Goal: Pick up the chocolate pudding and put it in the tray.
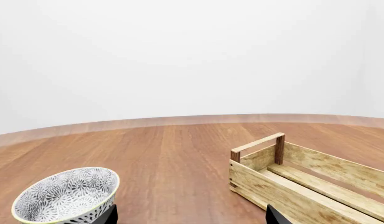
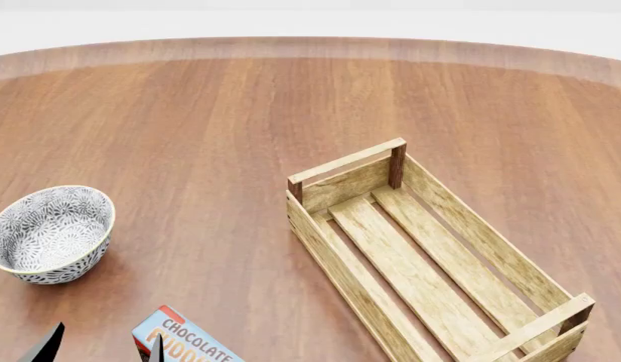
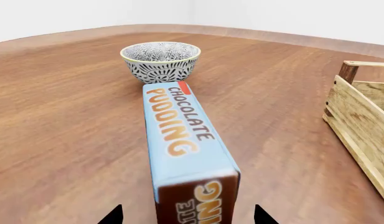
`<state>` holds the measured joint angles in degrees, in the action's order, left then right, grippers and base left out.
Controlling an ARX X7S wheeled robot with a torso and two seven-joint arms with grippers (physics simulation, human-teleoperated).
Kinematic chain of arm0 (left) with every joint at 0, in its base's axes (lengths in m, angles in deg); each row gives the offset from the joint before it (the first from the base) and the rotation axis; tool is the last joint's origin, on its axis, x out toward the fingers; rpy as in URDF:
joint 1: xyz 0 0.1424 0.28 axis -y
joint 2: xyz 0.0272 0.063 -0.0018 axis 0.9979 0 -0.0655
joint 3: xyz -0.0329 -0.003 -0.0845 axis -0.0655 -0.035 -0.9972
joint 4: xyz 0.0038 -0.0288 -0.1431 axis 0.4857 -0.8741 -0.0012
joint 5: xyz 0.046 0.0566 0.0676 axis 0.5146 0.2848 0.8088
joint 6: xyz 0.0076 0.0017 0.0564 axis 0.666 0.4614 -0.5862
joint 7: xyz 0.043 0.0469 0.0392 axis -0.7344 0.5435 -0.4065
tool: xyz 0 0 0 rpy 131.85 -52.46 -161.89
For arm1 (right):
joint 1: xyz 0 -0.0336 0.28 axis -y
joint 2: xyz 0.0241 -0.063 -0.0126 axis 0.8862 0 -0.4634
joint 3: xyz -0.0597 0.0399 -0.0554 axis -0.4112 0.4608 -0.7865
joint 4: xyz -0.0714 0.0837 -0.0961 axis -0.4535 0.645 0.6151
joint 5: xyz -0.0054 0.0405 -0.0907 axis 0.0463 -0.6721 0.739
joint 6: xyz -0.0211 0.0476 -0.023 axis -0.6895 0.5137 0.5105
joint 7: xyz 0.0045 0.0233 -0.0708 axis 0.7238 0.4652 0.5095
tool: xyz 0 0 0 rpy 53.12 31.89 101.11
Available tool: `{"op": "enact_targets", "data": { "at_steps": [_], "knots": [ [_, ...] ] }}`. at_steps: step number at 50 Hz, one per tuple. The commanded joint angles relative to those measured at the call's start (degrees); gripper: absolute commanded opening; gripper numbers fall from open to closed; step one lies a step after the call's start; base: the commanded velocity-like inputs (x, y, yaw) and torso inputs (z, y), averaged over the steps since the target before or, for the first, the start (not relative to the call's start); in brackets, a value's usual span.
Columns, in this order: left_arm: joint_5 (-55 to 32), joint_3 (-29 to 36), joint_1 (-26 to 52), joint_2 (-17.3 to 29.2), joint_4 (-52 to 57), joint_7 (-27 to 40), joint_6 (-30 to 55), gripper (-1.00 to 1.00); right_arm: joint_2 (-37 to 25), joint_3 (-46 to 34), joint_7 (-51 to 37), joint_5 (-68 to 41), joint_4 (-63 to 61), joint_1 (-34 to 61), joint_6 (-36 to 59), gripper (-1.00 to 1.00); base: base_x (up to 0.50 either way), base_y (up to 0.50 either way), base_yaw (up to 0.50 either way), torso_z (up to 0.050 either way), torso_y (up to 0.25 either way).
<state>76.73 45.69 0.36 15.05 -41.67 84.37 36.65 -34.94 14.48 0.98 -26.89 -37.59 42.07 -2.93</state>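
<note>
I am at the first step: getting hold of the chocolate pudding [image 3: 185,140]. The box lies flat on the wooden worktop [image 2: 219,121] with its blue face up. It sits near me, between the patterned bowl [image 2: 50,234] and the tray [image 2: 431,256], and it touches neither one. In the head view one end and much of the top of the box show at the low edge.

In the right wrist view, my right claw [image 3: 186,215] looks down the long box. One dark tip shows on each side of the near end. The tips are spread wider than the box, so this claw is open and holds nothing. I cannot tell if it is low enough to grab yet.

My left claw [image 1: 190,215] is open too, with its two dark tips far apart. It grips nothing. It looks out over the bowl and one end of the tray.

The tray is a long wooden crate with a bar handle at each end. Nothing is in it.

Next, I think I need to push the right claw forward and down so the tips sit on both long sides of the box. Then I squeeze, lift, and carry it over the tray wall. The box is narrow, so I should keep it in the middle of the tips.
</note>
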Motion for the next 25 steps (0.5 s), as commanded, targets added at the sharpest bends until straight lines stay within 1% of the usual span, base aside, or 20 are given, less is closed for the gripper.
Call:
{"op": "enact_targets", "data": {
  "at_steps": [1,14,25],
  "knots": [
    [-0.3,0.3,-0.2,0.4,0.3,0.3,-0.1,1.0,0.5,-0.3,0.1,-0.4,2.5,1.2,-1.0,1.0,0.0,0.0,0.0,0.0,0.0],
    [-0.5,0.8,0.0,0.6,0.0,0.6,-0.3,1.0,2.1,-0.6,0.7,-1.0,9.2,3.2,-4.5,1.0,0.0,0.0,0.0,0.0,0.0],
    [-0.5,1.3,0.4,0.8,0.2,0.9,0.1,1.0,2.6,-0.8,0.5,-1.4,11.9,4.2,-5.6,1.0,0.0,0.0,0.0,0.0,0.0]
  ]
}}
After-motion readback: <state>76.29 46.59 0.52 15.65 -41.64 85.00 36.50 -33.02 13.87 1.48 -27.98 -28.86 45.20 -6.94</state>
